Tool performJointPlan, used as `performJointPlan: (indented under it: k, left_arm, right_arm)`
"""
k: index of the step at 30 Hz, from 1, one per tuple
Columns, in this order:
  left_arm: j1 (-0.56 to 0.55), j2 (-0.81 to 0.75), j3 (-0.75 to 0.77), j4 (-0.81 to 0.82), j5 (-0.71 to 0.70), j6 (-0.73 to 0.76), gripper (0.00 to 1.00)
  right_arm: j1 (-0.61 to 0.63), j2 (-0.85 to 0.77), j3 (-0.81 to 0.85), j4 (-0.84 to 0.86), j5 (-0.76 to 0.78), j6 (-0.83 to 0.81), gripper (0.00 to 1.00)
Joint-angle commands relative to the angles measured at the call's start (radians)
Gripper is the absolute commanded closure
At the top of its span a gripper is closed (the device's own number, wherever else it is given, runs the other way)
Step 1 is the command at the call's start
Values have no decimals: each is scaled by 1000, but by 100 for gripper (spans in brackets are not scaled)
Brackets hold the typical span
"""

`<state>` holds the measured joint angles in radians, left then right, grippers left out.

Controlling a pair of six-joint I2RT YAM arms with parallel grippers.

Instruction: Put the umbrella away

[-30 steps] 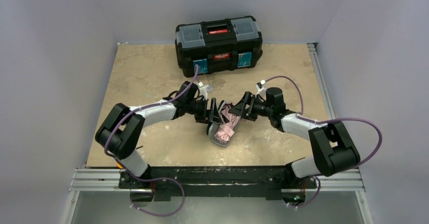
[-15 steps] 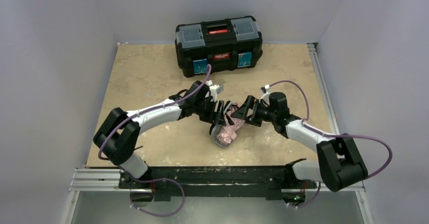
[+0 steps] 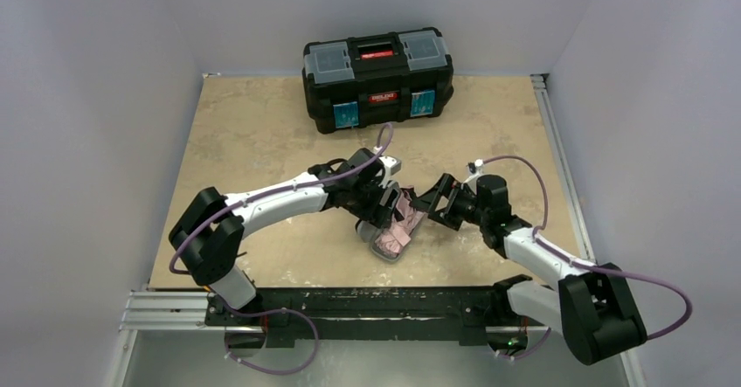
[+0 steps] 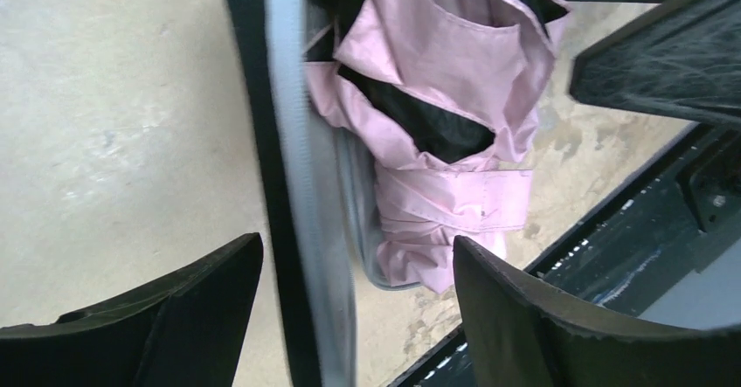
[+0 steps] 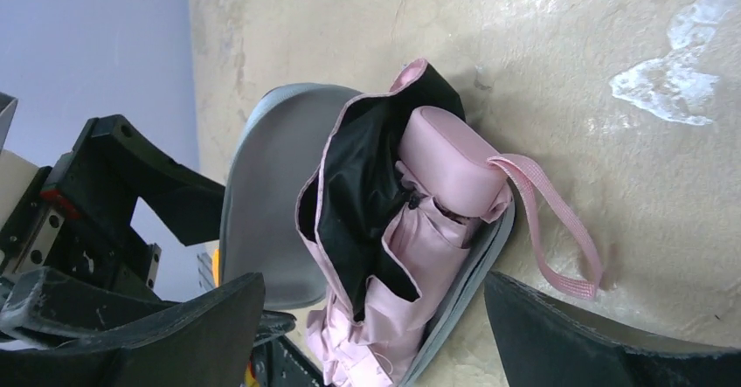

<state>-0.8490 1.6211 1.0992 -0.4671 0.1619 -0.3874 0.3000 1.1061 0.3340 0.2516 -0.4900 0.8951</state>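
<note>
The pale pink umbrella (image 3: pixel 400 223), folded with black lining showing, lies in the open small grey case (image 3: pixel 367 231) at the table's middle. In the left wrist view the umbrella (image 4: pixel 437 203) fills the case's lower half, and the raised grey lid (image 4: pixel 301 186) stands edge-on between the fingers of my open left gripper (image 4: pixel 356 243), untouched. My left gripper (image 3: pixel 387 205) hovers over the case. My right gripper (image 3: pixel 434 202) is open and empty, just right of the case. The right wrist view shows the umbrella (image 5: pixel 437 221), its pink strap (image 5: pixel 542 221) trailing onto the table, and the lid (image 5: pixel 271 203).
A black toolbox (image 3: pixel 377 77), closed, stands at the back of the beige table (image 3: pixel 262 134). Metal rails (image 3: pixel 559 142) run along the table's right and near edges. Grey walls close in both sides.
My left gripper has turned almost in place, over the case and across its lid. My right gripper has pulled back to the right, away from the umbrella.
</note>
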Motion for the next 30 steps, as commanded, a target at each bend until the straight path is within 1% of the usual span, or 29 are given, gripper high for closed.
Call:
performJointPlan:
  k: [1, 5, 7, 9, 11, 12, 13, 14, 16, 17, 18, 21, 22, 24, 30]
  left_arm:
    - [15, -56, 77, -71, -106, 22, 22]
    - [74, -87, 114, -96, -86, 0, 28]
    - [121, -104, 123, -106, -85, -20, 33]
    - [172, -123, 121, -109, -86, -35, 43]
    - [210, -127, 124, -119, -109, -35, 54]
    - [219, -122, 128, -123, -126, -29, 56]
    - [225, -110, 136, -136, -149, -24, 58]
    - [226, -91, 149, -148, -157, -17, 59]
    - [227, -35, 165, -143, -152, -11, 62]
    - [227, -10, 165, -129, -127, -12, 62]
    - [226, 12, 161, -108, -112, -20, 62]
    - [217, 60, 150, -52, -42, -41, 63]
    - [207, 69, 150, -37, -34, -42, 63]
    - [184, 88, 160, -23, -25, -37, 63]
    - [112, 130, 207, -18, -8, -25, 63]
  right_arm:
    - [-7, -99, 11, -40, 86, 4, 1]
    - [-8, -186, -11, -108, 147, -4, 1]
    - [-8, -213, -25, -126, 156, -6, 2]
    - [-8, -230, -32, -151, 169, -17, 5]
    - [-7, -242, -35, -187, 191, -38, 13]
    - [-7, -247, -40, -197, 199, -42, 16]
    - [-7, -250, -43, -204, 205, -45, 19]
    - [-7, -250, -46, -208, 205, -50, 26]
    - [-7, -244, -59, -195, 201, -54, 37]
    - [-7, -240, -70, -175, 189, -48, 38]
    - [-7, -232, -84, -142, 169, -43, 33]
    - [-7, -186, -125, -12, 79, -10, 4]
    - [-9, -164, -132, 22, 54, 0, 1]
    - [-7, -124, -153, 105, 14, 29, 1]
    - [-9, -4, -214, 354, -40, 123, 1]
